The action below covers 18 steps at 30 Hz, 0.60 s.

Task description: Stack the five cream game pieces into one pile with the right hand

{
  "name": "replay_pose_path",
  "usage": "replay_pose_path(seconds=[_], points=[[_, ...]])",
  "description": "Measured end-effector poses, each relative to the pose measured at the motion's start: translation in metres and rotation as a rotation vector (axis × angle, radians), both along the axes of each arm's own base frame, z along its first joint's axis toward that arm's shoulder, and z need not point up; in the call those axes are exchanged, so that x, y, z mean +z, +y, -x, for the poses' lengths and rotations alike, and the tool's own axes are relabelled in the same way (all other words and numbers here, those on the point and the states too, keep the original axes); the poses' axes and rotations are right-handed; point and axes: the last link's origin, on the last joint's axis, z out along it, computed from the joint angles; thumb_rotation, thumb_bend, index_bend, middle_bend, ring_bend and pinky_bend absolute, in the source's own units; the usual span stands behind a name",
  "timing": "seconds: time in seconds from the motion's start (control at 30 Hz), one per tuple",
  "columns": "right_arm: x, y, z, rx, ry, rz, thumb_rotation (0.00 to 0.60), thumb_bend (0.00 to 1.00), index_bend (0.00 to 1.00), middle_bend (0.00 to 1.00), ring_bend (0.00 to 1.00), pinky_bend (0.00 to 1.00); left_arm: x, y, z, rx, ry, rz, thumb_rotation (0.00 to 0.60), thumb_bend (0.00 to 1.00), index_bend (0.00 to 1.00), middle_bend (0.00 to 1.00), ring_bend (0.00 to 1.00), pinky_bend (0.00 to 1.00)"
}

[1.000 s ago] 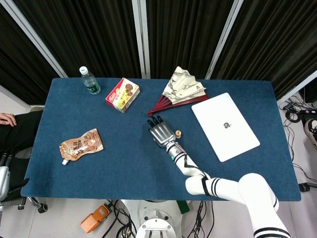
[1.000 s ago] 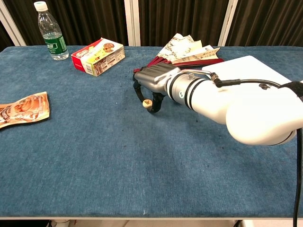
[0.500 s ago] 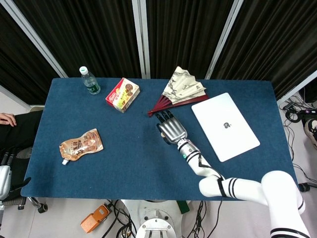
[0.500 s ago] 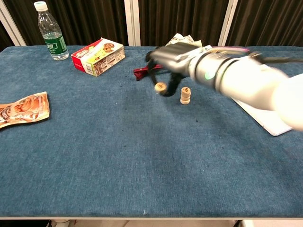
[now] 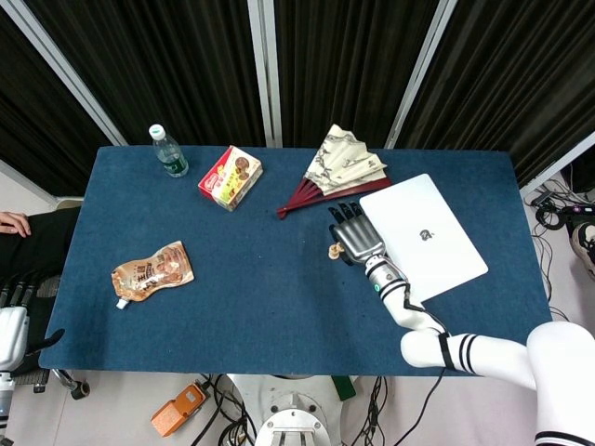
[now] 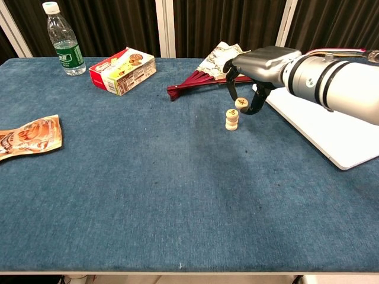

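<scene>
Two camera views show a blue table (image 6: 148, 201) with its contents, listed here from left to right. At the far left edge of the head view, part of the left hand (image 5: 11, 334) is held beside the table above its level; whether its fingers are spread or curled cannot be told. A brown snack pouch (image 6: 26, 136) lies flat near the left edge, its printing too small to read. A clear water bottle (image 6: 64, 40) with a green label and white cap stands upright at the back left corner; the label text is not legible. A red and cream carton (image 6: 123, 71) lies on its side just right of the bottle, with pictures on its faces and writing too small to read. A folding fan (image 6: 220, 66) with dark red ribs and a cream printed leaf lies open at the back centre. A short pile of cream pieces (image 6: 231, 119) stands upright in front of the fan, with a dark mark on its top face that cannot be read. The right hand (image 6: 251, 74) hovers just above and to the right of the pile, palm down, pinching one more cream piece (image 6: 241, 104) between thumb and a finger; that piece carries a dark mark and hangs close over the pile without touching it. A white laptop (image 5: 423, 236), closed, lies at the right with a small dark logo on its lid.
</scene>
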Motion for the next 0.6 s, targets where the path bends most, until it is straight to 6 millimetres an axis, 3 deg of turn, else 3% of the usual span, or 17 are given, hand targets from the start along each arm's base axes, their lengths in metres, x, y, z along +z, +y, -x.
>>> replay_pose_path(seconds=[0.6], points=[[-0.014,-0.002,-0.008,0.011,0.019,-0.015,0.600,0.44,0.52,0.15,0.12,0.12,0.000,-0.003,0.004,0.016,-0.001,-0.002,0.600,0.00,0.14,0.10,0.08,0.00]])
